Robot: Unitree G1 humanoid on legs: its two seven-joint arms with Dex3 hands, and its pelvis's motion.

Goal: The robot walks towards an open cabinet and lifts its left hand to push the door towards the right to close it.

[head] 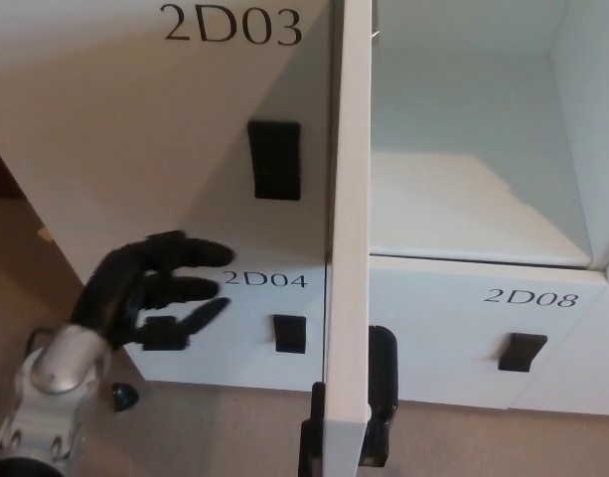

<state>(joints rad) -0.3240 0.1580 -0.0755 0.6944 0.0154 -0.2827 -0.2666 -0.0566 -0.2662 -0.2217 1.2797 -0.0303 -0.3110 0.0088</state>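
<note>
The open white cabinet door (348, 229) stands edge-on in the middle of the head view, swung straight out toward me, with black handles at its lower end. Behind it the open compartment (473, 149) is bare inside. My left hand (155, 290) is raised at the lower left, fingers apart and pointing right, in front of the closed door marked 2D04 (269, 281). It holds nothing and sits well left of the open door's edge. My right hand does not show.
Closed doors 2D03 (231, 25) and 2D08 (532, 297) carry black handles (275, 160). Brown floor (26, 268) shows at the left and along the bottom.
</note>
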